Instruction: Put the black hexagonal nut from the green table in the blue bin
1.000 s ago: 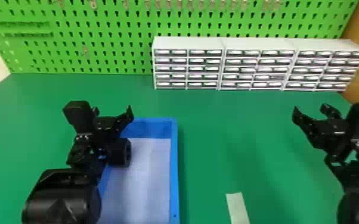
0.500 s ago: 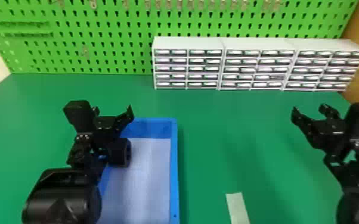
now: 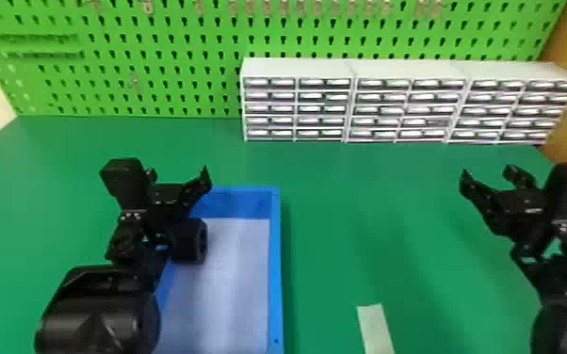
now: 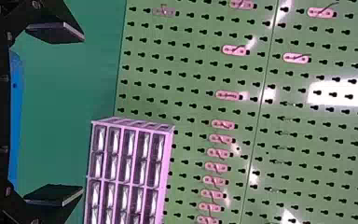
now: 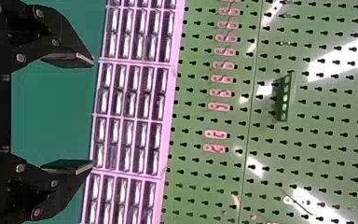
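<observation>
Lower left, a black hexagonal nut (image 3: 186, 242) sits in the blue plastic bin (image 3: 274, 263), below the left hand (image 3: 178, 173), spread wide and empty like the right hand (image 3: 487, 172).

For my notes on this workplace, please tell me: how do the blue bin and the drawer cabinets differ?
The blue bin is open on top, while the drawer cabinets hold rows of small drawers. The bin has blue walls; the cabinets are white. The bin is nearer the robot, the cabinets farther back. Both rest on the green table.
</observation>
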{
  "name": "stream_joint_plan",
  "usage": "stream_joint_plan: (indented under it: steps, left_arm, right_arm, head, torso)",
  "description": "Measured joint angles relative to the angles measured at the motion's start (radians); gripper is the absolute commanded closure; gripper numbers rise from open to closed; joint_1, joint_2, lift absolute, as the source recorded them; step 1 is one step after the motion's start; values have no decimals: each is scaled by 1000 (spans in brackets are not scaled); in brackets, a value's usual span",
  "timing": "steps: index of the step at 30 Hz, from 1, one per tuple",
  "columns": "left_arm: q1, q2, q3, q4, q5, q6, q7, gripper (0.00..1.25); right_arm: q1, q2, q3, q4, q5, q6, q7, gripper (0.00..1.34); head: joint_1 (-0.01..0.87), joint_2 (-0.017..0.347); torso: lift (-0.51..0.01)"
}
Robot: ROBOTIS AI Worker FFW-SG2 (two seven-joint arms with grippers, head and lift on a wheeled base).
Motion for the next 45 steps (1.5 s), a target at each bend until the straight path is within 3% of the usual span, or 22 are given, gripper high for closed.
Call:
stream_joint_plan:
  steps: [45]
  left_arm:
    - [0, 0, -3, 0, 1, 0, 0, 139]
  right_arm:
    - [2, -3, -2, 0, -5, 11, 0, 493]
  head:
    - [686, 51]
  torso:
    - [-97]
